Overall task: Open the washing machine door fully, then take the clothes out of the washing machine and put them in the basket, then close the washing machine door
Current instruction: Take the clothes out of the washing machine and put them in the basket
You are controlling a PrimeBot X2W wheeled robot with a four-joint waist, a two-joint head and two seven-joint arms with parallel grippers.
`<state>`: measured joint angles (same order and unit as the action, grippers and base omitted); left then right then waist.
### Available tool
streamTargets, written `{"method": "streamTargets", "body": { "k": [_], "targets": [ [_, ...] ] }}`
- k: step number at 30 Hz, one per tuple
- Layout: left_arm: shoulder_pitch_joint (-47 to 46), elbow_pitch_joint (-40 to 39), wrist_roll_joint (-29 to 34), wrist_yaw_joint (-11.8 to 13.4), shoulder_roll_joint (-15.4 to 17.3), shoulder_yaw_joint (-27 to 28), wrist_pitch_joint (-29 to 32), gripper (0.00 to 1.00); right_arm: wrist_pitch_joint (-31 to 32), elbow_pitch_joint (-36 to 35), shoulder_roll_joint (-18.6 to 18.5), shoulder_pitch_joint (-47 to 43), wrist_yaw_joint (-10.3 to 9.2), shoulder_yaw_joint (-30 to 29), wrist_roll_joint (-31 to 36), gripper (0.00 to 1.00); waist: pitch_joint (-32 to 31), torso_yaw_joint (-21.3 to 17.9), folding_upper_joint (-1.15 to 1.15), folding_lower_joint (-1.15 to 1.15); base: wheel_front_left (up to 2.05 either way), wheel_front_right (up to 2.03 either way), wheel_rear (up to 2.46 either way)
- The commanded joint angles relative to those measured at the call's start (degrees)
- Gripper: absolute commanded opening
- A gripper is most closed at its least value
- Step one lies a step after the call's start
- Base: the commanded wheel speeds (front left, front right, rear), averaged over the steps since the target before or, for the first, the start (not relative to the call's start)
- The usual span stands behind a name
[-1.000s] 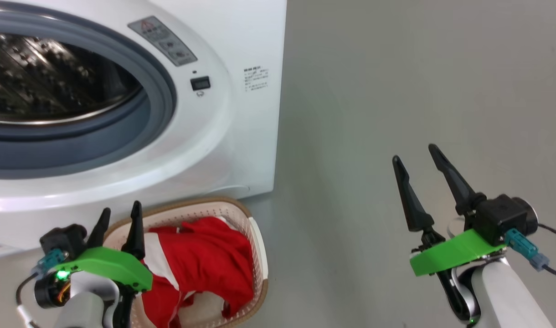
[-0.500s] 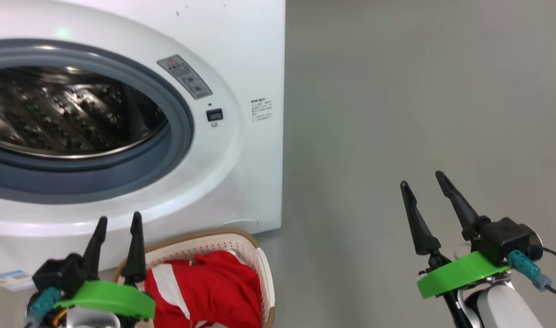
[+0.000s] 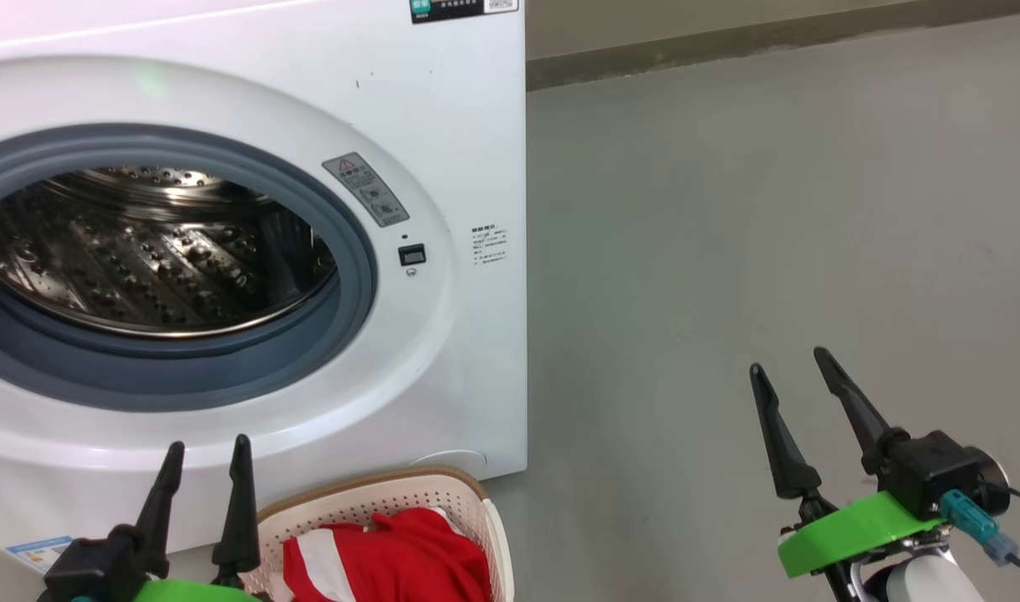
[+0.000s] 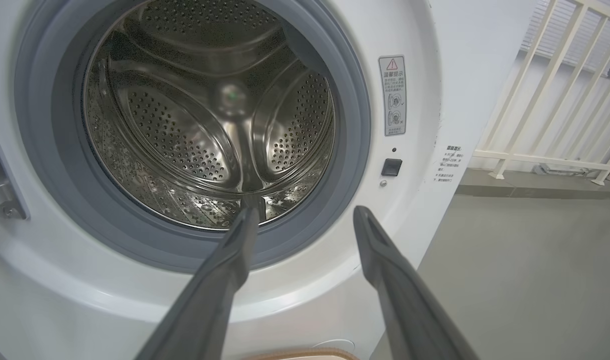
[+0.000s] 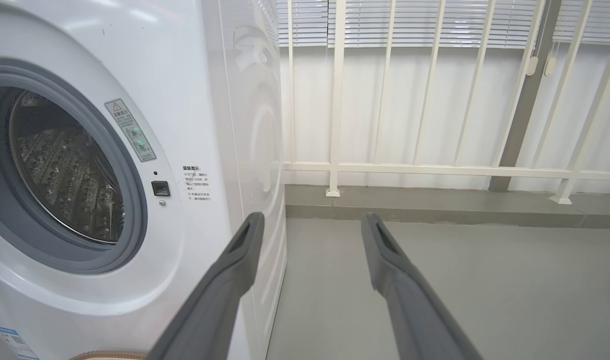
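The white washing machine (image 3: 443,125) stands with its mouth uncovered, and the steel drum (image 3: 142,251) inside its grey ring holds no fabric that I can see. The washing machine door is out of view. Below the machine's front sits the basket (image 3: 376,489) with the red and white clothes (image 3: 401,556) in it. My left gripper (image 3: 209,443) is open and empty just left of the basket, pointing into the drum (image 4: 210,115) in the left wrist view (image 4: 306,212). Off to the right, my right gripper (image 3: 787,359) hangs open and empty over the floor (image 5: 311,217).
Grey floor (image 3: 769,209) stretches to the right of the machine. A white railing (image 5: 435,170) on a low kerb stands behind it. A metal hinge bracket (image 4: 0,195) sits at the left side of the machine's opening.
The head camera has tilted up, so the machine, basket and grippers all sit lower in the picture. Both grippers stay open and empty.
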<state>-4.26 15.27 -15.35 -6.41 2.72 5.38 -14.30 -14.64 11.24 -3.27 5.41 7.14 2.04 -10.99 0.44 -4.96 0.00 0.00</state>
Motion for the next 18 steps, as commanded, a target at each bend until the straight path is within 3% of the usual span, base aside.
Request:
{"method": "streamTargets", "body": {
  "k": [1, 18],
  "targets": [
    [-0.3, -2.5, 0.6, 0.4, 0.6, 1.9, -0.7, 1.0, -0.4, -1.5, -0.1, 0.0, 0.35, 0.7, 0.1, 1.0, -0.5, 0.1, 0.0, 0.0, 0.0, 0.0, 0.0],
    [2.3, -4.5, 1.8, 0.9, 0.7, 2.4, -0.7, 1.0, -0.4, -2.1, -0.7, -1.5, 0.35, 0.3, 0.5, 1.0, -2.0, 0.3, 0.0, 0.0, 0.0, 0.0, 0.0]
  ]
}}
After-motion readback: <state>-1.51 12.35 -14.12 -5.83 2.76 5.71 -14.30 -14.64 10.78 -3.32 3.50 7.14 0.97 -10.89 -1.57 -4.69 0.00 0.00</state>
